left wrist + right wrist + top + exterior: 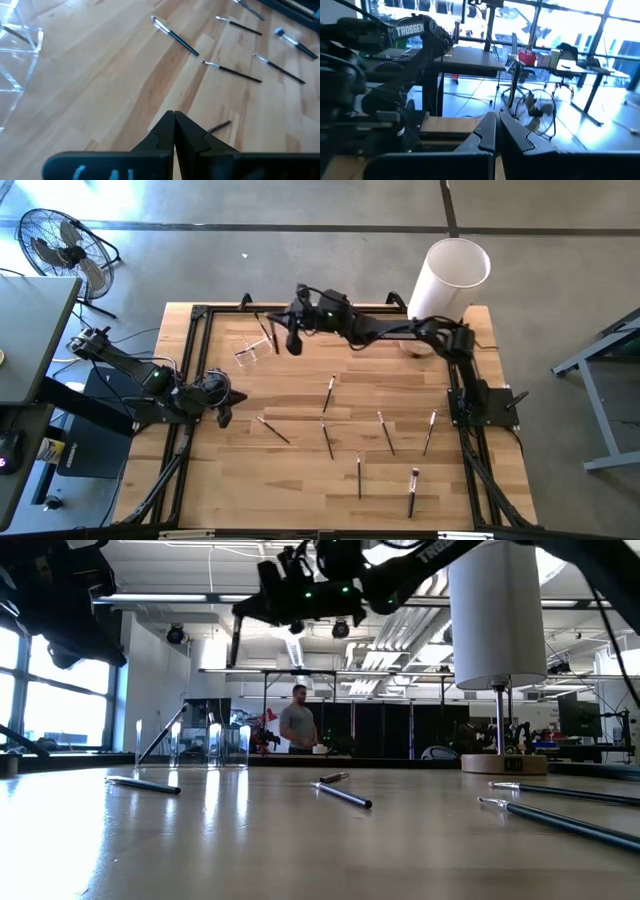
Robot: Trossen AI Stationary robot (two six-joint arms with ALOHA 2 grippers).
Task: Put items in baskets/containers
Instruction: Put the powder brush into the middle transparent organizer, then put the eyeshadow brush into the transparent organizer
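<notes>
Floor fan (62, 245): we see it on the floor beyond the worktop's far left corner.
Left gripper (224, 414): we find it low over the left edge of the worktop (300, 490), its fingers (192, 137) pressed together in the left wrist view and pinching nothing.
Clear holder (255, 346): we see it at the far left part of the worktop, just left of the right gripper. In the low view its see-through walls (190, 745) catch the light and one dark brush (162, 734) leans inside it.
Right gripper (293, 340): we see the right arm stretched across the far edge, the gripper hanging just beside the holder. In the low view its fingers (517, 135) are closed on a thin dark brush that hangs from the tips.
Loose makeup brushes: we count seven flat on the boards, all well apart from the holder. One lies nearest the left gripper (273, 429); one is near the middle (329, 391); another sits just below it (327, 438); one lies toward the near edge (359, 474); one is right of centre (385, 432); one with a pale tip is near the front (412, 491); one is closest to the right arm's base (430, 430).
White cylinder (448, 280): we see it upright at the far right corner on a round wooden base (503, 762).
Person (298, 722): we see one standing far back in the room, in the low view.
</notes>
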